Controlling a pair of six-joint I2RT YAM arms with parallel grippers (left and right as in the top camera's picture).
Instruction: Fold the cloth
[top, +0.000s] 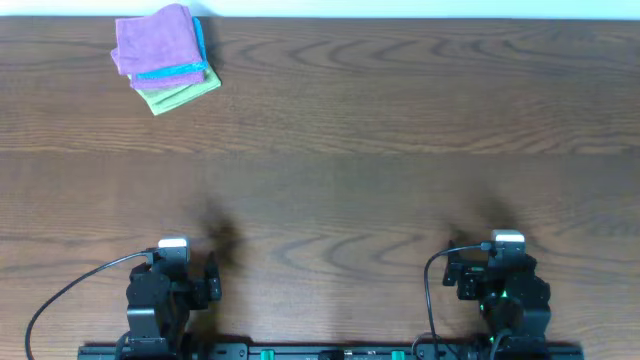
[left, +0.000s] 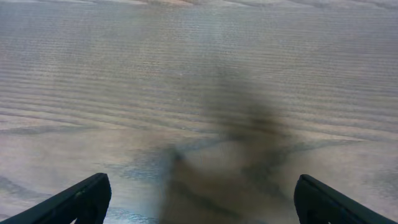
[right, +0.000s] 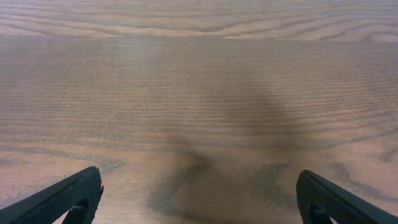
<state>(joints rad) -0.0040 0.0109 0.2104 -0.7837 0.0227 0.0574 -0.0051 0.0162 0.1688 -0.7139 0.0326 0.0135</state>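
- currently my left fingers (left: 200, 204) are spread wide, the two dark tips at the bottom corners of the left wrist view with nothing between them but bare wood.
- my right fingers (right: 199, 200) are spread just as wide and hold nothing, and a soft dark shadow lies on the grain ahead of them.
- from overhead, both arms sit at the near edge of the bench (top: 400, 150), well apart from each other, the left near the left corner and the right near the right.
- i cannot find the cloth to fold lying on its own in any of my three views.
- the only fabric i see is a small stack (top: 165, 60) at the far left corner of the bench, well away from both arms: a folded purple cloth (top: 150, 42) on top, a blue cloth (top: 186, 72) showing along its right and lower edges, and a green cloth (top: 182, 96) at the bottom.
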